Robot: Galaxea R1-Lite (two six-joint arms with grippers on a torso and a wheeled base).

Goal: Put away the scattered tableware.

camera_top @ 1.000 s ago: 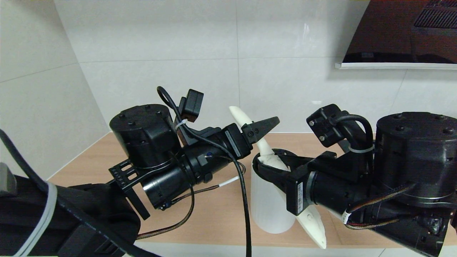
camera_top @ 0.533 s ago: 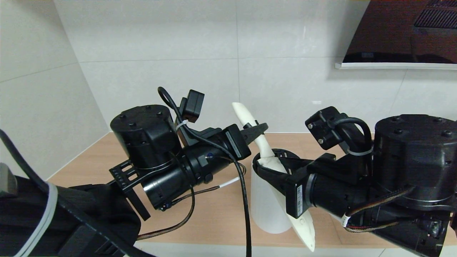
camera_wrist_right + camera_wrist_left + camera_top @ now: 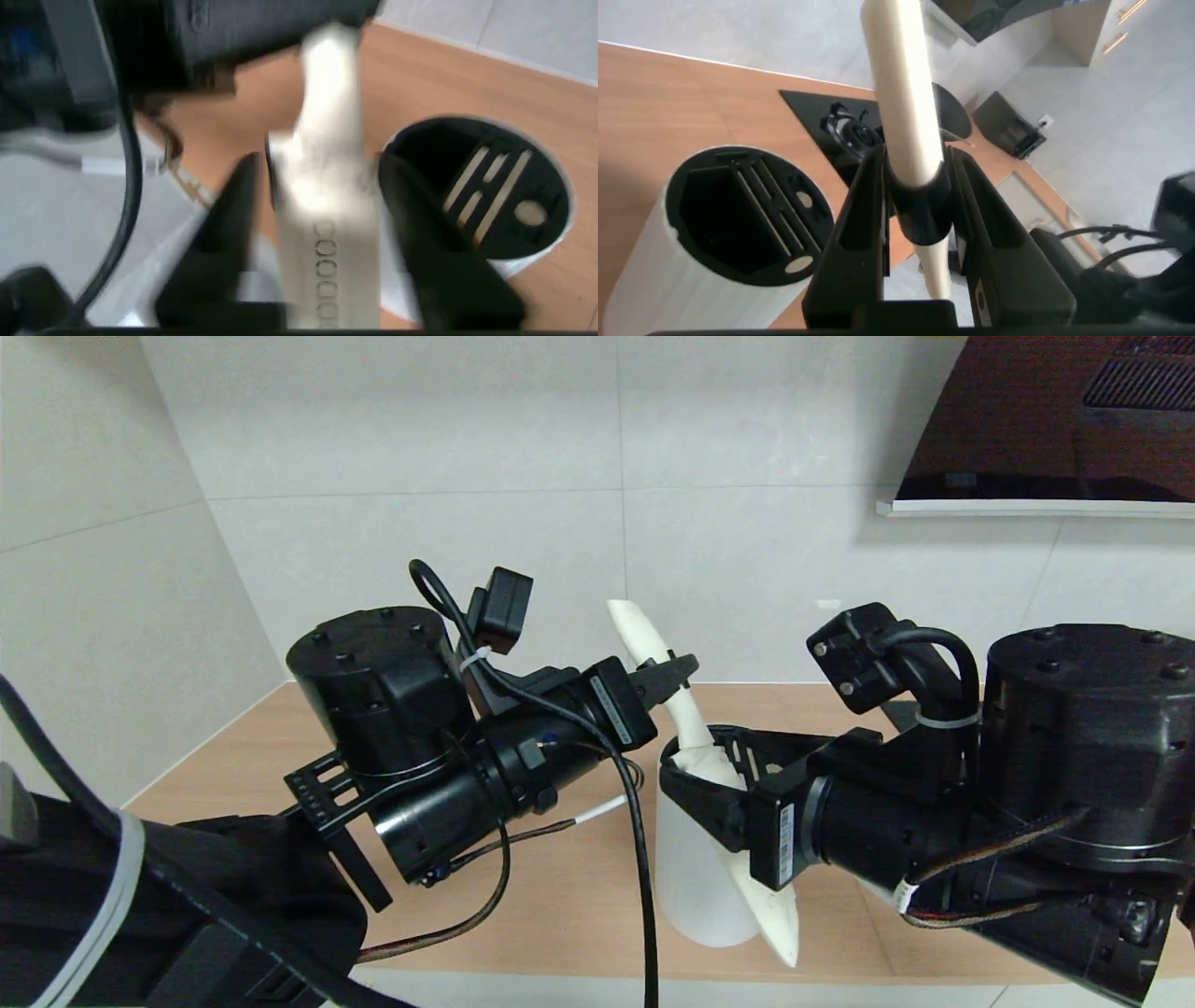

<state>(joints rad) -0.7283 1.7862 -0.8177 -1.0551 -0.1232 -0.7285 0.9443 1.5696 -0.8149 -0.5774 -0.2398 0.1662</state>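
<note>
The white knife (image 3: pixel 638 633) hangs tilted in the air above the wooden counter (image 3: pixel 560 896). Its rounded handle points up and away, and its perforated blade slants down in front of the white utensil holder (image 3: pixel 691 896), well below that holder's rim. The left gripper (image 3: pixel 674 674) is pinched tight on the smooth round handle. The right gripper (image 3: pixel 695 753) sits around the wider part lower down, and it cannot be told whether it clamps the blade or merely flanks it. The main danger appears to lie in two arms sharing one stiff utensil: if both hold and either one moves, the knife may twist, bend or be wrenched out of a grip. If the right lets go, the single pinch on a slick handle may let the heavier blade swing down like a pendulum. The holder looks light and stands free, so a swinging or badly angled blade could catch its rim and knock it over. The blade also has to rise clear of the rim before anything can go into the black divided insert.
</note>
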